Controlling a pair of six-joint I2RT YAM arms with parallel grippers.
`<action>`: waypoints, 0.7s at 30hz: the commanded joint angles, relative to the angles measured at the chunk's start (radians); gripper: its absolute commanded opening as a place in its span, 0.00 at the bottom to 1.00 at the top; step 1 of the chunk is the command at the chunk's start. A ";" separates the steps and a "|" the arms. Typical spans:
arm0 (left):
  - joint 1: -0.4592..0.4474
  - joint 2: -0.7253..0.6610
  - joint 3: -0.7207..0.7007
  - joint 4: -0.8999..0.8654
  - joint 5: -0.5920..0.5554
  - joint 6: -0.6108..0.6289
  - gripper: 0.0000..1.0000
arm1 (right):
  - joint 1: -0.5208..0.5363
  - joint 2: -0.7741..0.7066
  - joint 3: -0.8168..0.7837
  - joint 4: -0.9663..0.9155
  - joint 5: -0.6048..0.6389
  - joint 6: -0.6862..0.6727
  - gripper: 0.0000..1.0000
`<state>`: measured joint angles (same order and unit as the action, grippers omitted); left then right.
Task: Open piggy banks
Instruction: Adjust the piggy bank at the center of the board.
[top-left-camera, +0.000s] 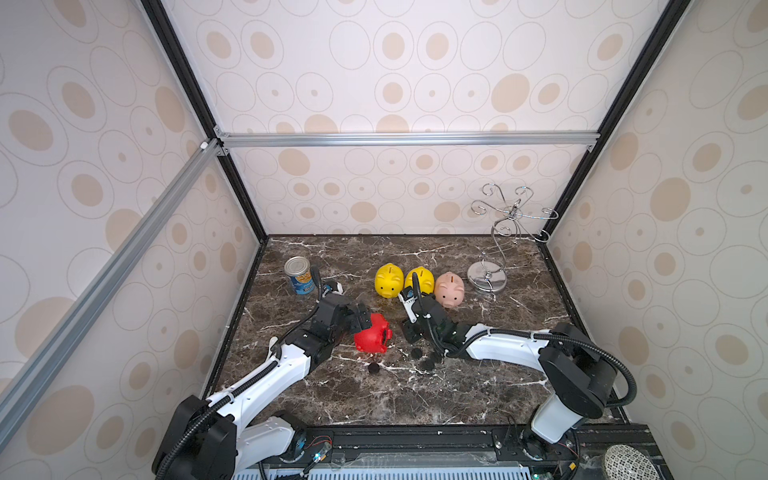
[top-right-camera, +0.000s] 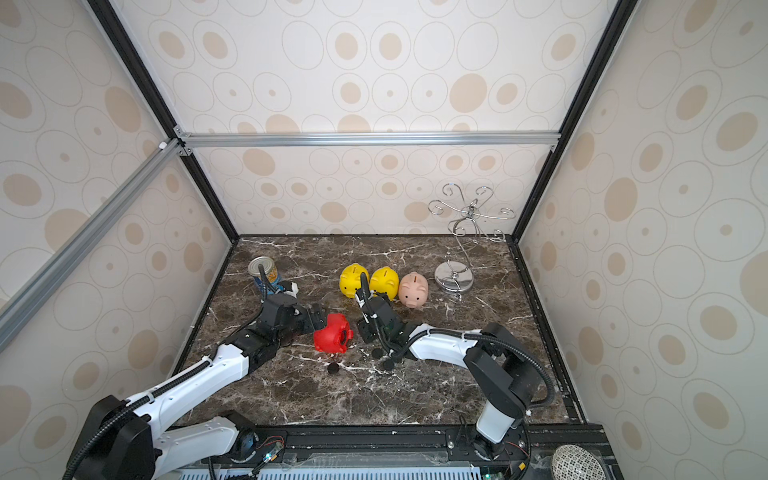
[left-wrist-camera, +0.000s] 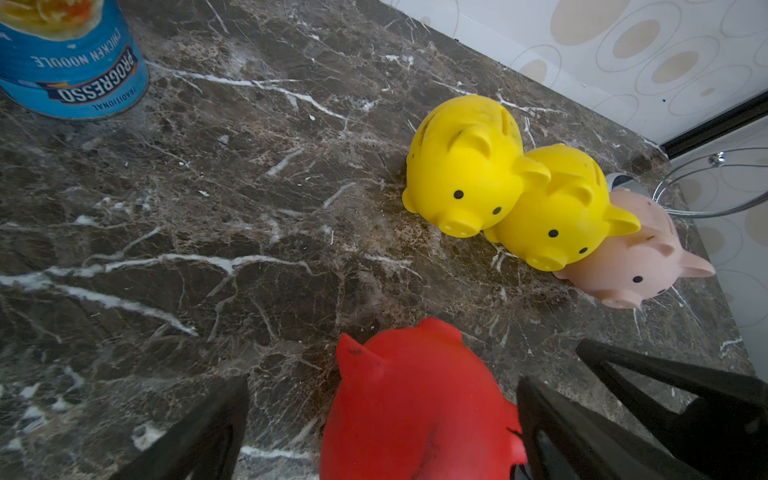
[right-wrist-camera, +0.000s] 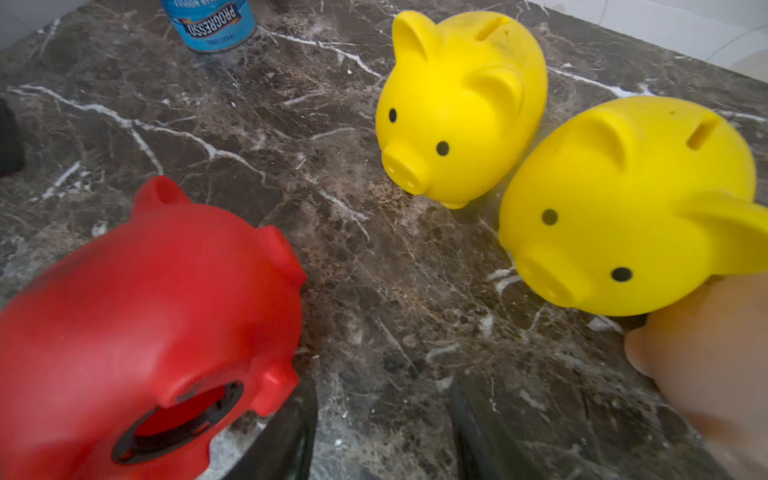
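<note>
Red piggy bank (top-left-camera: 376, 338) on its side, belly hole uncapped — flanked by left gripper (left-wrist-camera: 382, 419), fingers flung wide (gap on one side) — right gripper (right-wrist-camera: 380, 432) parted, gripping nothing.

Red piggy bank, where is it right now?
In both top views the red piggy bank lies tipped on its side, right at the open left gripper, nearer the camera than the row of three other piggy banks.

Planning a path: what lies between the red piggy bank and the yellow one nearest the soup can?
Only bare marble tabletop lies between the red piggy bank and that yellow piggy bank; the right wrist view shows it.
</note>
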<state>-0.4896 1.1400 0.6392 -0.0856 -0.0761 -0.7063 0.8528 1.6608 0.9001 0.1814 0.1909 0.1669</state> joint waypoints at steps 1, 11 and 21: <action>0.003 -0.021 -0.007 -0.022 0.013 0.029 1.00 | 0.009 -0.054 0.013 -0.074 0.015 -0.036 0.53; 0.014 0.018 0.024 -0.029 -0.060 0.021 1.00 | 0.188 -0.168 -0.053 -0.118 -0.079 0.085 0.65; 0.030 0.058 0.036 -0.005 -0.045 0.014 1.00 | 0.225 0.027 0.144 -0.320 0.125 0.112 0.82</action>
<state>-0.4686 1.1938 0.6384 -0.0925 -0.1139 -0.6914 1.0817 1.6566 0.9844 -0.0517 0.2337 0.2756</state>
